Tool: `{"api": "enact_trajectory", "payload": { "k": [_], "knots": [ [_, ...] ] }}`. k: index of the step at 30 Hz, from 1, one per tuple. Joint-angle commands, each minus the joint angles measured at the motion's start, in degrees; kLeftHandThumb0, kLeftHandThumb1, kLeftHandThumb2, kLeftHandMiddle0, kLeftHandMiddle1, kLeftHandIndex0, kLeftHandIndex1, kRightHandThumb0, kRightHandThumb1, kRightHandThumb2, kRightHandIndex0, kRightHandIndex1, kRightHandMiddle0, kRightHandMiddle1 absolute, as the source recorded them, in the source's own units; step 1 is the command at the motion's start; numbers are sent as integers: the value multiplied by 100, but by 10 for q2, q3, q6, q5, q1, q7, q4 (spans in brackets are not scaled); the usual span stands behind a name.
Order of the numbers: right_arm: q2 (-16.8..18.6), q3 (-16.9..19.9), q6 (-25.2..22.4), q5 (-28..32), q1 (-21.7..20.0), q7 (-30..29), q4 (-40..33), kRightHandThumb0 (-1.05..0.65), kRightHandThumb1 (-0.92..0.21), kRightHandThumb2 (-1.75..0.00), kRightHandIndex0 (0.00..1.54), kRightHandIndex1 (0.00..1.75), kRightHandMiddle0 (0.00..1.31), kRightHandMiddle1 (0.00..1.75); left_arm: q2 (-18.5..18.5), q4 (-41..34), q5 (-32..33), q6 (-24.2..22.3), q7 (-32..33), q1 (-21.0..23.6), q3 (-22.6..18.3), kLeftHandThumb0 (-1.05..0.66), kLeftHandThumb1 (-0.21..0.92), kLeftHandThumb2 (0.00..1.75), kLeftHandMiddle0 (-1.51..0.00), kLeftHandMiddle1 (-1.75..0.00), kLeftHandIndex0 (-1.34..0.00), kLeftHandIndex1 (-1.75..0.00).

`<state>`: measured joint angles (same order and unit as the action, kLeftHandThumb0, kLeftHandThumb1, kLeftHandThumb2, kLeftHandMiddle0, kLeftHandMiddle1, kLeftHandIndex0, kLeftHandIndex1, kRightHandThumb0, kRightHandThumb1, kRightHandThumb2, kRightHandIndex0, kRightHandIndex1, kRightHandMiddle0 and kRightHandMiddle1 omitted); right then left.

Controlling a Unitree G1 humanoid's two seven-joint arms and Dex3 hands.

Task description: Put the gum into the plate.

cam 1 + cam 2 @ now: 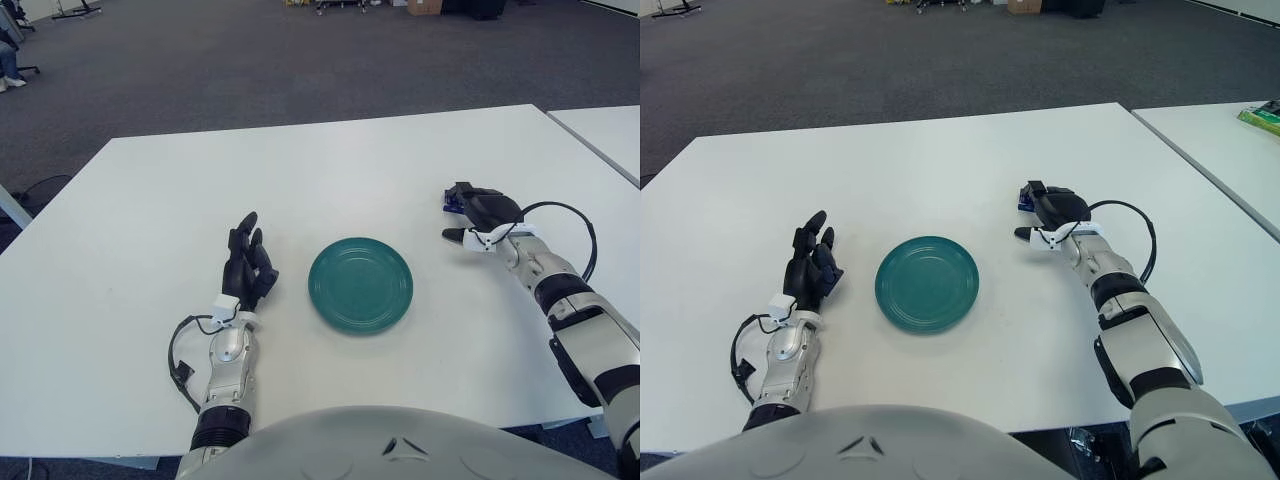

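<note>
A round green plate (361,284) lies on the white table (300,170) in front of me. To its right, a small blue gum pack (452,206) shows under the fingers of my right hand (478,215). The fingers curl over the pack and the thumb reaches in below it, at table level. Most of the pack is hidden by the hand. It also shows in the right eye view (1024,203). My left hand (247,262) shows left of the plate with its fingers stretched out and holding nothing.
A second white table (610,135) stands at the right across a narrow gap. A green object (1262,116) lies on it at the far right. Dark carpet lies beyond the table's far edge.
</note>
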<state>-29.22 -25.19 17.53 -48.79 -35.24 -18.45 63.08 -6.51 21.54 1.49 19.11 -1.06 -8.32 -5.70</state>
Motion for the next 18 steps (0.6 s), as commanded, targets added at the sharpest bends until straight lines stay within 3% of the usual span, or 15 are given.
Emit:
{"api": "enact_trajectory", "payload": {
  "k": [1,18],
  "knots": [
    [21,-24,-4,-1,-16,13,43,-71,-92,-56,48,3,0,94,-8,148,0,-24,15,-69,-5,-80,92,88,-31,-1,0,-70],
    [12,-17,14,22,-40,2,32,-70,-92,-56,49,2,0,95,-10,148,9,-20,13,-68,-8,-78,92,87,-31,-1,0,-73]
  ]
}}
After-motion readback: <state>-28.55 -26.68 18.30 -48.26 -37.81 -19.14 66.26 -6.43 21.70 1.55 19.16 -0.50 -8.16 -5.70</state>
